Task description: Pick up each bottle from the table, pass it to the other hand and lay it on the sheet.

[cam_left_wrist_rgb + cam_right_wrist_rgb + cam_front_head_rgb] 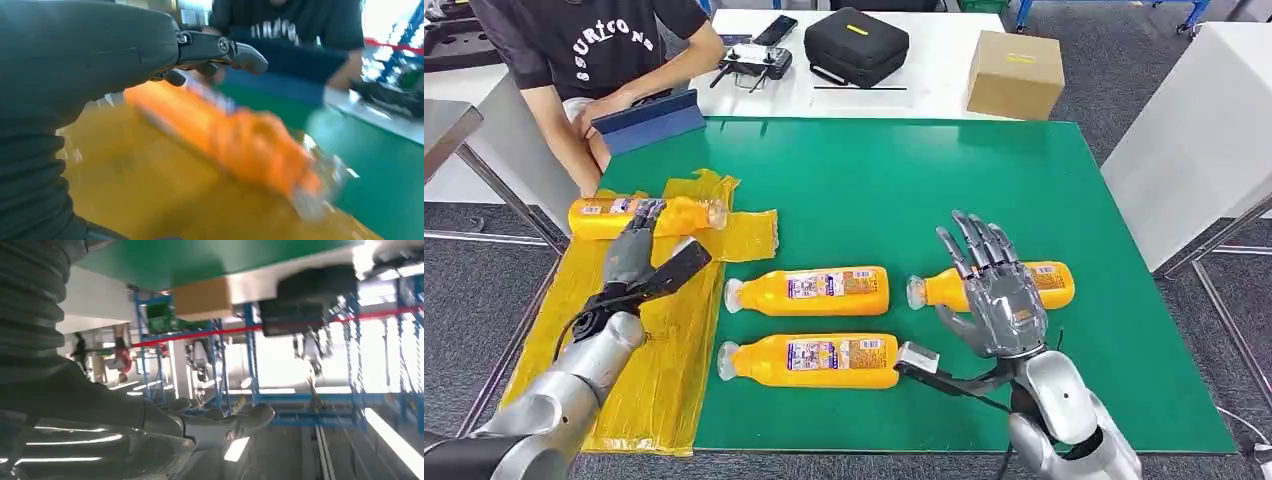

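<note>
Right hand: the right hand (996, 296) is raised over the near right part of the green table (904, 190), fingers spread and upright, holding nothing. It stands in front of the right bottle (1049, 282), hiding its middle; there is no contact.
Near bottle: the near bottle (809, 361) lies on its side on bare green, cap end toward the sheet, well apart from either hand.
Middle bottle: the middle bottle (809, 291) lies parallel just beyond it, same heading, untouched.
Judgement on remaining bottles: three bottles lie off the sheet, so most of the task appears outstanding; only the right one lies nearer the right hand, which suits a right-hand pickup and a pass leftward.
Left hand: the left hand (629, 255) reaches over the yellow sheet (639, 390), fingertips at the far bottle (644, 216). The left wrist view is blurred; whether the fingers grip the bottle or merely rest by it cannot be told.
Far bottle: lies on its side at the sheet's far edge, cap end toward the table centre. Placement there seems to leave the sheet's near part free for later bottles.
Sheet condition: crumpled and overhanging the table's left edge; a bottle laid near that edge could roll off.
Surroundings: a person (594, 60) sits at the far left corner, arms just beyond the far bottle, holding a blue tablet (649, 120). On the white table beyond are a controller (752, 65), a black case (856, 47) and a cardboard box (1014, 75).
Obstruction: the person's arms stand closest to the left hand's working area; the near and middle bottles lie between the two hands.
</note>
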`<state>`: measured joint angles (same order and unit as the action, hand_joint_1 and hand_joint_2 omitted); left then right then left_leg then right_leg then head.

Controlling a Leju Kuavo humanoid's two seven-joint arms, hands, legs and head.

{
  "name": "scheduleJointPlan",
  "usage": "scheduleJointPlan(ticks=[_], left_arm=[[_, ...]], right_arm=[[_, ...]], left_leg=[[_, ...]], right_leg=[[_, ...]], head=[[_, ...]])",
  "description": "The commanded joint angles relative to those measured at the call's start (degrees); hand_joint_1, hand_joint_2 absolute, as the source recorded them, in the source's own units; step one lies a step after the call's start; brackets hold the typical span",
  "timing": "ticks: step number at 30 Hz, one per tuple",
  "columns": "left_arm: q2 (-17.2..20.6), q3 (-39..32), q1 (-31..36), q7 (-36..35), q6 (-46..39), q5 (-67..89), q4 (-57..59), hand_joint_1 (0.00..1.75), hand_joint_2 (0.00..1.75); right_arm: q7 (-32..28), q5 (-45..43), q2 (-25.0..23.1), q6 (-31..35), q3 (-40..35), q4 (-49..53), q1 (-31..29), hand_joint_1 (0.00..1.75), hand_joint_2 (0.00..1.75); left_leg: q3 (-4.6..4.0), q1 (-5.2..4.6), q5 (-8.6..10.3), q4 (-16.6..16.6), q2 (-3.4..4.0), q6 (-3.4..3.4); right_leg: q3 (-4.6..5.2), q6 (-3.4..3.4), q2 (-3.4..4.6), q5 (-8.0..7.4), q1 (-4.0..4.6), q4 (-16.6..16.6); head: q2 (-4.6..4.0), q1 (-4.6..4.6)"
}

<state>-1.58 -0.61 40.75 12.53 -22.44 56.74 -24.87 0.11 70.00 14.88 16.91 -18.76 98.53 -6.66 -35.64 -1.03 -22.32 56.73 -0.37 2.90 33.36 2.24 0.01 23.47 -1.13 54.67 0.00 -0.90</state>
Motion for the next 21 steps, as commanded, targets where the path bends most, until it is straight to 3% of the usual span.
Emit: scheduleJointPlan(ticks=[1, 3, 7, 9, 13, 21], left_arm=[[-3.66, -1.61, -10.07, 6.63, 7.95, -13.56, -13.12, 0.00, 1.75], [-3.45, 1.22, -13.90, 7.39, 9.72, -18.05, -19.25, 0.00, 1.75], [-3.32, 1.68, -14.40, 6.99, 9.79, -18.37, -20.13, 0.00, 1.75], [-2.95, 3.54, -17.77, 8.99, 13.03, -24.87, -26.81, 0.00, 1.75], [-2.89, 7.18, -24.70, 8.11, 14.50, -31.17, -41.24, 0.00, 1.75], [-3.30, 8.94, -22.41, 5.89, 14.69, -32.19, -41.02, 0.00, 1.75]], right_arm=[[-0.04, 2.68, 7.25, -7.33, 5.01, -12.51, -5.74, 0.00, 1.75], [-0.42, 3.19, 8.09, -9.82, 6.55, -14.38, -7.06, 0.00, 1.75], [-0.63, 3.16, 8.02, -9.89, 6.78, -14.29, -7.22, 0.00, 1.75], [-2.05, 2.43, 10.20, -15.59, 6.89, -15.12, -7.69, 0.00, 1.75], [-5.16, -0.77, 15.77, -20.78, 11.01, -18.44, -7.15, 0.00, 1.75], [-8.47, -2.96, 15.57, -21.99, 12.41, -23.06, -8.74, 0.00, 1.75]], left_leg=[[0.23, -0.02, -0.08, -0.06, 0.04, -0.12], [0.23, -0.02, -0.10, -0.03, 0.09, -0.13], [0.18, -0.07, -0.12, -0.01, 0.11, -0.12], [0.25, -0.05, -0.15, 0.01, 0.06, -0.19], [0.28, -0.05, -0.22, 0.04, 0.09, -0.19], [0.07, -0.07, -0.08, -0.01, -0.12, -0.09]], right_leg=[[-0.24, -0.05, 0.02, 0.05, -0.02, -0.10], [-0.24, -0.06, 0.07, 0.05, -0.02, -0.10], [-0.17, -0.08, 0.09, 0.05, -0.06, -0.05], [-0.25, -0.13, 0.03, 0.10, -0.04, -0.04], [-0.28, -0.11, 0.05, 0.15, -0.03, -0.03], [-0.12, -0.05, -0.07, 0.03, -0.05, -0.07]], head=[[0.00, 0.02], [0.00, 0.00], [0.00, 0.02], [0.00, 0.00], [0.00, 0.07], [0.00, 0.00]])
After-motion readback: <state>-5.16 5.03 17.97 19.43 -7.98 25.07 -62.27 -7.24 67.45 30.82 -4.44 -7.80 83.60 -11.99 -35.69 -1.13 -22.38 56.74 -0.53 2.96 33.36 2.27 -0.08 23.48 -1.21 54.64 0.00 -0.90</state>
